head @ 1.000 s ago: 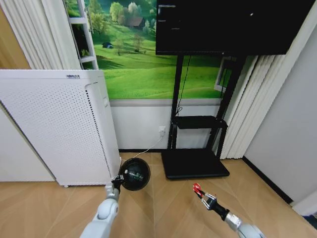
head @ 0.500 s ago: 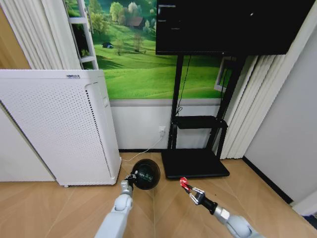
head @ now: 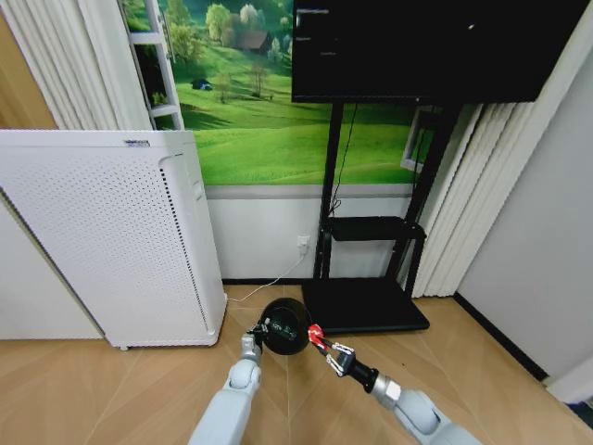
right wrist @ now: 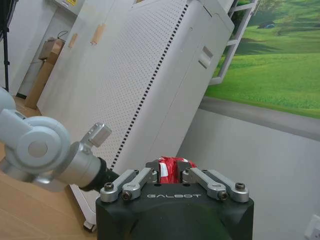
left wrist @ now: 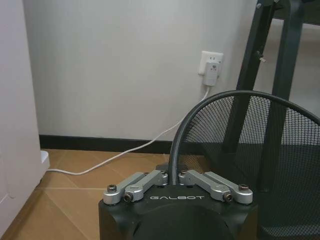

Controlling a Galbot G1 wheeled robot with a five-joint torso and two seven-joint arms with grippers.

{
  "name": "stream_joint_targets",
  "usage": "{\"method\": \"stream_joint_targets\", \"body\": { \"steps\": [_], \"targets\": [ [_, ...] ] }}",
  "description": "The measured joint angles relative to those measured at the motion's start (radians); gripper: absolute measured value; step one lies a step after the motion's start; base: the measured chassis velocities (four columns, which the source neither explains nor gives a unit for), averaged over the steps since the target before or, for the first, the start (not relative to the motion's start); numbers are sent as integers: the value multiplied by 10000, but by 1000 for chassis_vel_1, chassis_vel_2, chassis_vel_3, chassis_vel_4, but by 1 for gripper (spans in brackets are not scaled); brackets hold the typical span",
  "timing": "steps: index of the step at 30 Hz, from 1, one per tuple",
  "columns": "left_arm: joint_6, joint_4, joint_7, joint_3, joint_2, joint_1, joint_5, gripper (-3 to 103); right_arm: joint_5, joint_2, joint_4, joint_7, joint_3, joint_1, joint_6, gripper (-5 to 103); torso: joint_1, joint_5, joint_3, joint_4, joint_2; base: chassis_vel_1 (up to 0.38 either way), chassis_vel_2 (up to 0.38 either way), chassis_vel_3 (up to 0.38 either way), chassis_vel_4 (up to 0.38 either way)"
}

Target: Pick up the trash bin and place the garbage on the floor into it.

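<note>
Both tools converged: right tool with red lump reaches trash bin.

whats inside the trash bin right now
In the head view the trash bin, gripped at its rim by the left gripper, shows something greenish inside. Its far side and bottom are too dark to read. The right gripper holds red garbage beside the rim.

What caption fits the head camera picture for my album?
Left tool holds the trash bin up while right tool brings red garbage to its rim.
</note>
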Motion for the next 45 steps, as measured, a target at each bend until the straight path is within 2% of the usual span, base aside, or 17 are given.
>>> {"method": "stream_joint_targets", "body": {
  "steps": [6, 20, 27, 43, 45],
  "targets": [
    [0, -155, -21, 388, -111, 254, 134, 3, -21, 221, -133, 91, -630, 405, -135, 18, 0, -1, 0, 0, 0, 0, 0, 0, 0],
    [105, -646, -264, 606, -241, 628, 138, 3, -198, 858, -795, 285, -1776, 1067, -288, 18, 0, -1, 0, 0, 0, 0, 0, 0, 0],
    [225, -1040, -383, 737, -219, 961, 92, 3, -76, 806, -1221, 275, -1825, 1486, -240, 18, 0, 0, 0, 0, 0, 0, 0, 0, 0],
    [254, -1141, -448, 802, -293, 1116, 114, 3, 12, 691, -1680, 167, -1584, 1882, -151, 18, 0, 0, 1, -1, 0, 0, 0, 0, 0],
    [257, -1147, -449, 802, -293, 1119, 114, 3, 9, 688, -1688, 167, -1577, 1881, -151, 14, 0, 1, 0, -1, 0, 0, 0, 0, 0]
  ]
}}
